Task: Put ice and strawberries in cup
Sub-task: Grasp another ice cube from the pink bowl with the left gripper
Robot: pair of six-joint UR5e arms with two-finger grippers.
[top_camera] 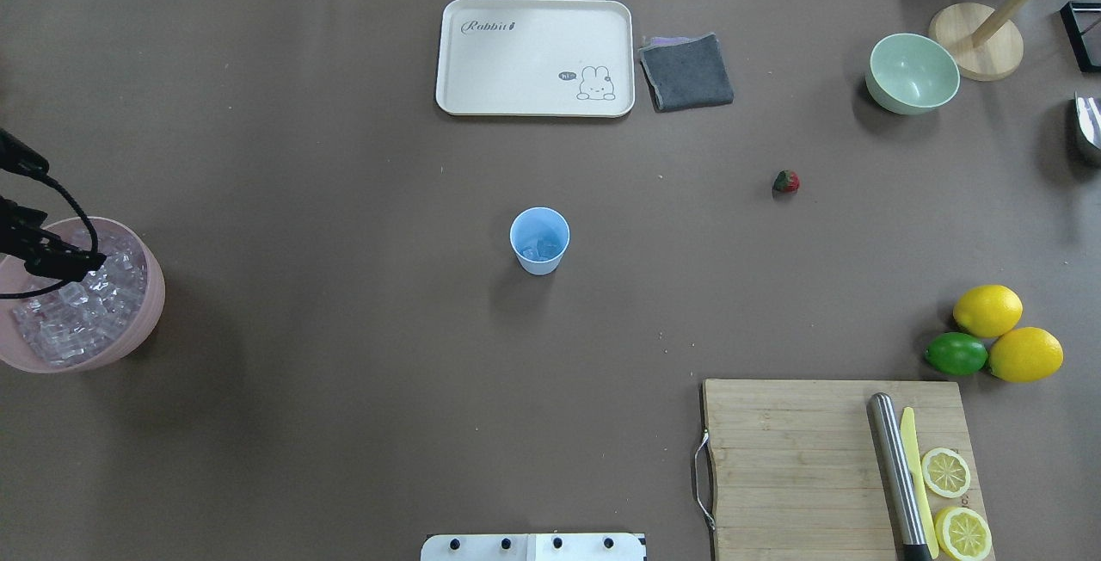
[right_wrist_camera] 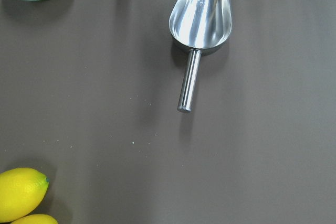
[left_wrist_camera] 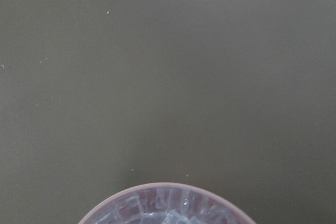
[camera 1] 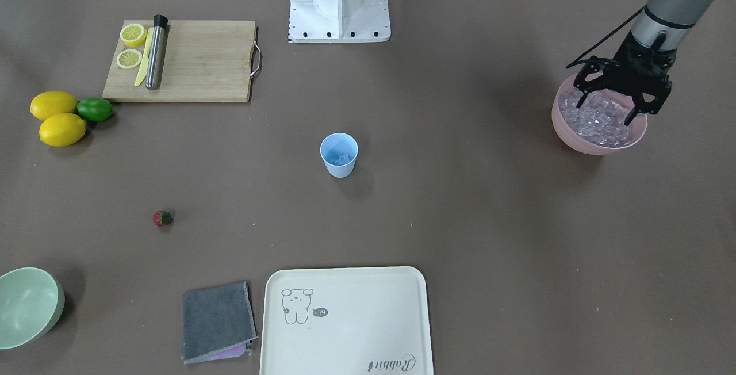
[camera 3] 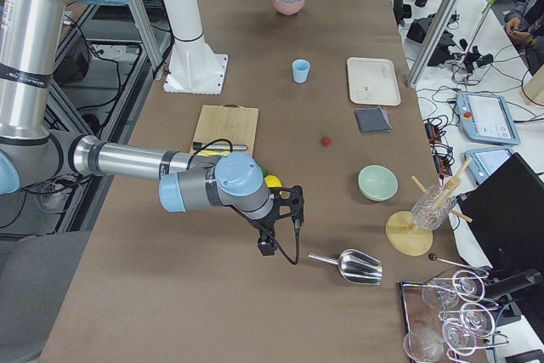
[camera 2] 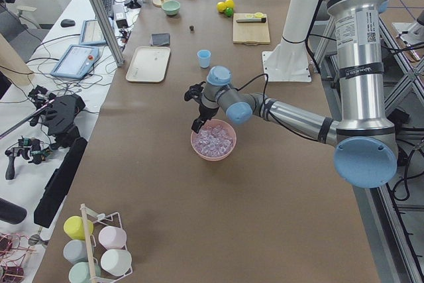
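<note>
The light-blue cup [camera 1: 339, 156] stands upright mid-table with a few ice cubes in it; it also shows in the overhead view [top_camera: 539, 243]. The heap of clear ice [camera 1: 601, 125] fills a pink bowl [camera 1: 595, 146] at the robot's left end of the table. My left gripper [camera 1: 608, 109] is open, its fingers spread over the ice, with the tips well above the heap. The strawberry [camera 1: 163, 218] lies alone on the table, far from both grippers. My right gripper [camera 3: 280, 220] shows only in the exterior right view, above bare table; it is open.
A cream tray [camera 1: 345, 320], a grey cloth [camera 1: 217, 320] and a pale green bowl [camera 1: 26, 306] lie along the far side. A cutting board [camera 1: 201, 61] holds lemon halves, a knife and a steel muddler; two lemons and a lime [camera 1: 95, 109] lie beside it. A metal scoop [right_wrist_camera: 202, 19] lies below the right wrist.
</note>
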